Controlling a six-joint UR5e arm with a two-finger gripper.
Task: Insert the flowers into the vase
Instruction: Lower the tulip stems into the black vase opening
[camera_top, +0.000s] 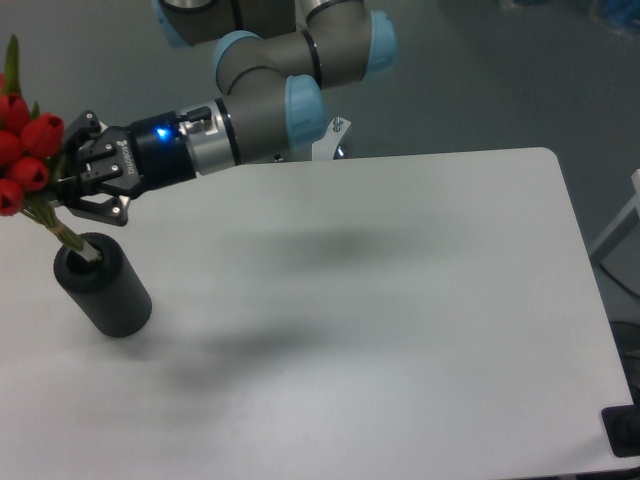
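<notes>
The flowers (22, 150), red tulip buds on green stems, hang at the far left edge of the view, partly cut off by the frame. My gripper (68, 185) is shut on the stems just below the buds. The stem ends reach down to the round hole of the vase (102, 285), a dark grey cylinder standing on the white table at the left. The bunch leans up and to the left from the vase's mouth. How deep the stems sit in the hole is hidden.
The white table (380, 320) spreads to the right of the vase. The arm's base and a white bracket (325, 140) stand at the table's back edge. A dark object (625, 430) sits off the table's lower right corner.
</notes>
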